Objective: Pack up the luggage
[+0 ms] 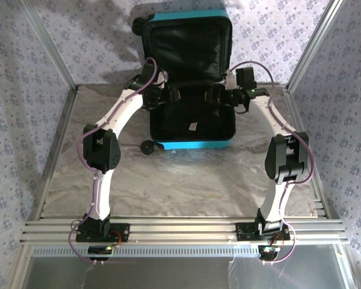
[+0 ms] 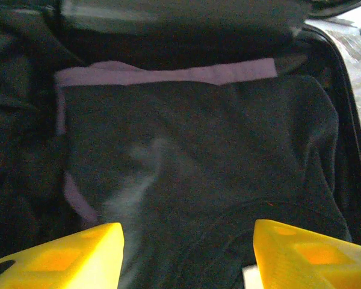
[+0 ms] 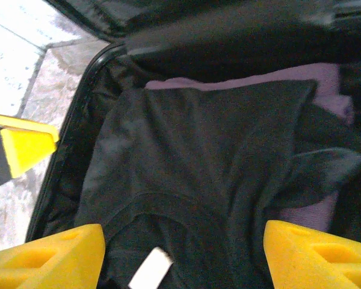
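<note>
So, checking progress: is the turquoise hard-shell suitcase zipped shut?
No, the turquoise hard-shell suitcase lies open, its lid raised and dark folded clothing inside.

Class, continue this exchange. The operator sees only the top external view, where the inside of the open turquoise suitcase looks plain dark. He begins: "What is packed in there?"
Observer: A folded black shirt lies on top inside the luggage.
Operator: Is anything under it?
Observer: Yes, a purple garment. Its edge shows past the shirt on the lid side.
Operator: How do the claws stand?
Observer: Both are open above the shirt. The left claw and the right claw each have their yellow fingers wide apart, with nothing gripped between them.
</note>
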`<state>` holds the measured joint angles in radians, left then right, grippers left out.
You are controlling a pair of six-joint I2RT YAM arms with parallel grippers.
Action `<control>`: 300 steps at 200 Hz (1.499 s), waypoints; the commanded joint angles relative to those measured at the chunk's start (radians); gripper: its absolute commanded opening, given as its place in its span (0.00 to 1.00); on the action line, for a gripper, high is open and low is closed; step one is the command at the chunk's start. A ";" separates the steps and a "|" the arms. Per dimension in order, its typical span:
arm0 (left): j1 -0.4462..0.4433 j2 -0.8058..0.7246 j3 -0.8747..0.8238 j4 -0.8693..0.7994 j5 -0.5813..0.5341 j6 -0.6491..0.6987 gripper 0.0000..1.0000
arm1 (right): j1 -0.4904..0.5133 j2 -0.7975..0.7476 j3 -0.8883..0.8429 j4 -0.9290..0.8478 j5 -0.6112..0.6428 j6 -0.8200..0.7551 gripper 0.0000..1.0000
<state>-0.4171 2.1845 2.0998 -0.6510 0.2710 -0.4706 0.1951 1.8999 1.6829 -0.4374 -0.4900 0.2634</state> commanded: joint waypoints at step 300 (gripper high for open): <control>-0.021 -0.220 -0.334 -0.224 -0.529 -0.001 0.55 | -0.042 -0.120 -0.142 0.084 0.002 0.040 0.69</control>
<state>-0.4385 1.9633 1.8465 -0.8299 -0.1524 -0.4469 0.1585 1.8576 1.5574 -0.3187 -0.5495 0.3477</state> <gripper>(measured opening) 0.565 0.692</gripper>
